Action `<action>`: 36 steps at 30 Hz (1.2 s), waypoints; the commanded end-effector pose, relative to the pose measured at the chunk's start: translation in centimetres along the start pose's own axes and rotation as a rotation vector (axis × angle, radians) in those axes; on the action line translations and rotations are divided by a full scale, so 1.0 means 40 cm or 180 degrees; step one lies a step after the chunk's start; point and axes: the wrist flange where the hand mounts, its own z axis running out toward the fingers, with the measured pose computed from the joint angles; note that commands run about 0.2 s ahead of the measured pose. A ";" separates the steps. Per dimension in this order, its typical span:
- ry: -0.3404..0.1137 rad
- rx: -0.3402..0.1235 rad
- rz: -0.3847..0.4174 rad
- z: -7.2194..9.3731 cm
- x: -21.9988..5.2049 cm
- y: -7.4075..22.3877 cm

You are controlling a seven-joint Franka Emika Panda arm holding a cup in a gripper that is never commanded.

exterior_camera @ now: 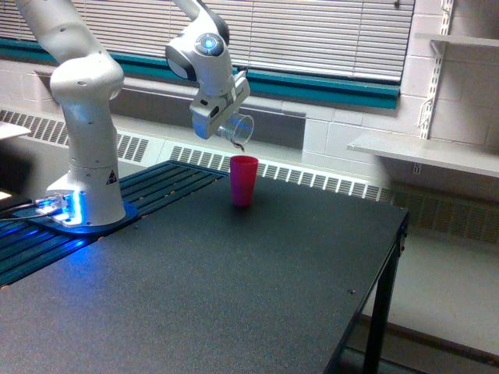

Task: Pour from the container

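The container (pixel 236 129), a small clear plastic cup, hangs tipped over in the air with its mouth pointing down toward the exterior view's right. My gripper (pixel 219 118) is shut on it. A thin dark trickle shows at its lower lip, just above the pink cup (pixel 243 180). That opaque pink cup stands upright on the black table (pixel 234 288), directly beneath the container's mouth. I cannot see inside the pink cup.
The arm's white base (pixel 84 195) stands at the table's left on a slatted section with a blue light. A radiator and window blinds run behind. The table's right edge (pixel 390 265) drops to the floor; a wall shelf (pixel 425 152) is beyond.
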 end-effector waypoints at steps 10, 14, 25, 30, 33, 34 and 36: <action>-0.0072 -0.0020 -0.0037 0.008 0.030 0.009; -0.0097 -0.0018 -0.0069 0.008 0.027 0.004; -0.0172 -0.0025 -0.0065 0.016 0.031 0.008; -0.0222 -0.0027 -0.0053 0.023 0.032 0.013; -0.0208 -0.0006 -0.0039 0.022 0.039 0.013; -0.0201 -0.0013 -0.0029 0.022 0.042 0.015; -0.0205 -0.0013 -0.0030 0.023 0.044 0.015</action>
